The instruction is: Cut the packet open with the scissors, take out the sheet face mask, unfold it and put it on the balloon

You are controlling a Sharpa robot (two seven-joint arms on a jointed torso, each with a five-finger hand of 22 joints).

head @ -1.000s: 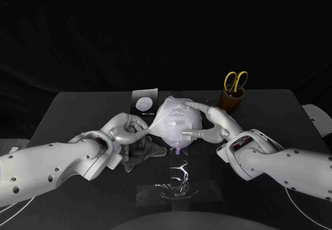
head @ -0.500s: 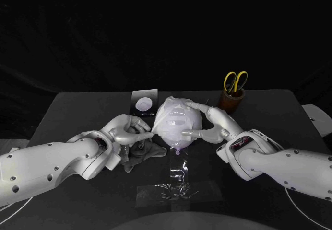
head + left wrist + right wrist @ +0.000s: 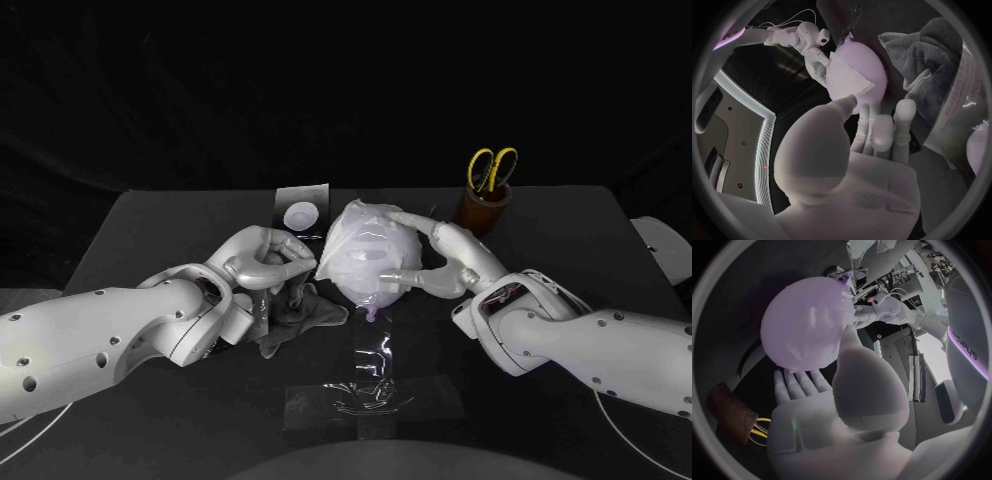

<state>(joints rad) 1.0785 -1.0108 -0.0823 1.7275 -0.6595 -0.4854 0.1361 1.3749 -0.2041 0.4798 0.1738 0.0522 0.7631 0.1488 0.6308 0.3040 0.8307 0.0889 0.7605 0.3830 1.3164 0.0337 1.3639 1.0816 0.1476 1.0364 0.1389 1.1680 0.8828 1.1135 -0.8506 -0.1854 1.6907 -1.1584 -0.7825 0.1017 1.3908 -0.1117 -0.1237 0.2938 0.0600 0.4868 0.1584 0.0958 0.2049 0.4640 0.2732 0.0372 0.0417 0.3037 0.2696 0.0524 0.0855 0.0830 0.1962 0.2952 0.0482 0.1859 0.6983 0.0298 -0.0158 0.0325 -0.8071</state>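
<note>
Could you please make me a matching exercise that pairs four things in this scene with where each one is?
Things:
1. scissors
2. balloon
3. mask
4. cloth

Places:
A. crumpled on the table beside the left hand
B. held by the right hand
C. standing in the brown holder
D. draped on the balloon

Pairs: 1-C; 2-B; 3-D; 4-A
</note>
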